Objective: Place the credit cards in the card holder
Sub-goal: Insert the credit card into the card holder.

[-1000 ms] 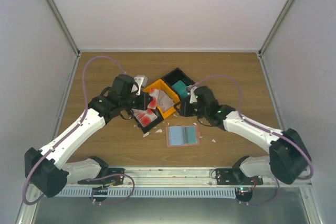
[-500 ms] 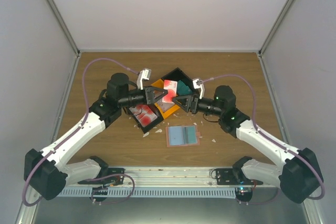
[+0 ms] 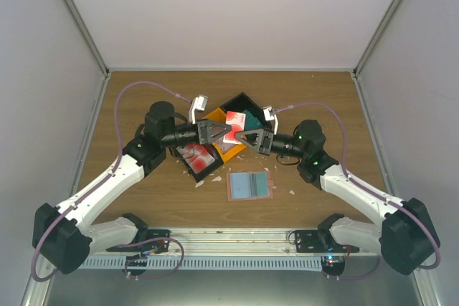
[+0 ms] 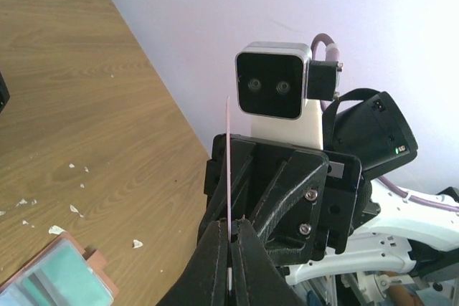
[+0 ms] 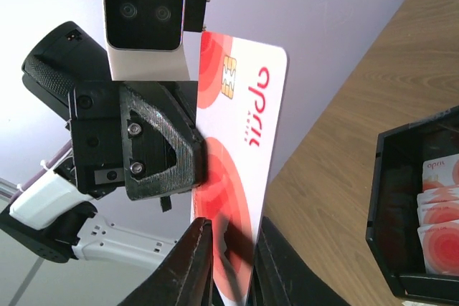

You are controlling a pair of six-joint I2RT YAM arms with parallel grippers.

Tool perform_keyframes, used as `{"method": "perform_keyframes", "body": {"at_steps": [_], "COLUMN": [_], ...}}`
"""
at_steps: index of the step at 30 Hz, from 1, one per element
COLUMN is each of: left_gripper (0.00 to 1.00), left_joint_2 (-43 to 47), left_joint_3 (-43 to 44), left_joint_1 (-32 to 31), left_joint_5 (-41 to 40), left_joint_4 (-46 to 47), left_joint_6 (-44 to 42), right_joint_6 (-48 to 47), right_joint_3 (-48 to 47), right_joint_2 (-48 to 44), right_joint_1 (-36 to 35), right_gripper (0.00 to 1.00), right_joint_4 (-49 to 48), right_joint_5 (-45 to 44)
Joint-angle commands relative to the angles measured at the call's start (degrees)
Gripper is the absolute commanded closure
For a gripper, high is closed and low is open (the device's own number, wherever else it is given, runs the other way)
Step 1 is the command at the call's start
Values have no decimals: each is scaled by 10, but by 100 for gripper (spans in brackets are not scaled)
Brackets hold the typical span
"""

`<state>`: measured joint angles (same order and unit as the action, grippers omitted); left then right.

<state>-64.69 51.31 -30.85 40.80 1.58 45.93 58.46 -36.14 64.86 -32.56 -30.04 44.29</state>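
**Top external view: two arms meeting over one card**

Left arm and right arm are both stretching inward from the near corners. Their wrists are turned so the grippers are facing each other above the orange bin. The left gripper is pinching a red-blobbed credit card, holding it upright above the table. In the left wrist view that card is showing edge-on, clamped between the fingertips. The right gripper is closing its jaws, and the right wrist view is showing the card's lower edge in the gap between them. The card holder is lying open on the table nearer the bases, apart from both grippers. A black bin is holding spare cards.
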Motion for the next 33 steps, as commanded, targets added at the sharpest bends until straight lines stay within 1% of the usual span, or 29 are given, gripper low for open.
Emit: {"method": "perform_keyframes", "body": {"at_steps": [1, 4, 6, 8, 11, 12, 13, 15, 16, 18, 21, 23, 25, 28, 30, 32, 33], "left_gripper": [100, 100, 99, 97, 91, 87, 79, 58, 52, 46, 45, 44, 43, 44, 43, 43, 43], "left_joint_2": [17, 22, 24, 24, 25, 26, 27, 31, 33, 31, 15, 3, -17, -54, -78, -91, -94], "left_joint_3": [-9, -12, -13, -13, -11, -9, -7, -4, -6, -19, -53, -77, -98, -114, -128, -150, -163], "left_joint_1": [0, 0, 1, 1, 2, 2, 2, 2, 1, -5, -26, -56, -90, -144, -174, -192, -198], "left_joint_5": [17, 15, 15, 12, -1, -9, -22, -58, -79, -117, -153, -182, -211, -278, -314, -332, -331], "left_joint_4": [25, 14, 8, -1, -19, -35, -55, -94, -113, -146, -169, -164, -153, -150, -151, -134, -106], "left_joint_6": [-5, -8, -12, -18, -30, -37, -44, -64, -75, -97, -106, -96, -82, -56, -24, 5, 14], "right_joint_6": [22, -11, -15, -16, -18, -20, -25, -44, -60, -113, -172, -191, -196, -196, -195, -194, -190], "right_joint_3": [9, -4, -4, -5, -4, -3, -4, -5, -6, -7, 0, 19, 42, 74, 90, 103, 106], "right_joint_2": [3, 1, -1, -1, -1, -4, -5, -12, -16, -24, -26, -21, -16, -8, -3, 2, 6], "right_joint_1": [5, 8, 9, 11, 13, 14, 16, 21, 25, 30, 33, 34, 34, 33, 33, 34, 33], "right_gripper": [83, 86, 91, 98, 99, 100, 100, 100, 100, 100, 100, 100, 100, 100, 99, 100, 100], "right_joint_4": [-49, -1, 3, 7, 15, 22, 35, 80, 115, 200, 315, 359, 380, 396, 405, 414, 425], "right_joint_5": [10, -2, -4, -4, -5, -7, -10, -15, -19, -38, -59, -64, -66, -74, -78, -91, -110]}}
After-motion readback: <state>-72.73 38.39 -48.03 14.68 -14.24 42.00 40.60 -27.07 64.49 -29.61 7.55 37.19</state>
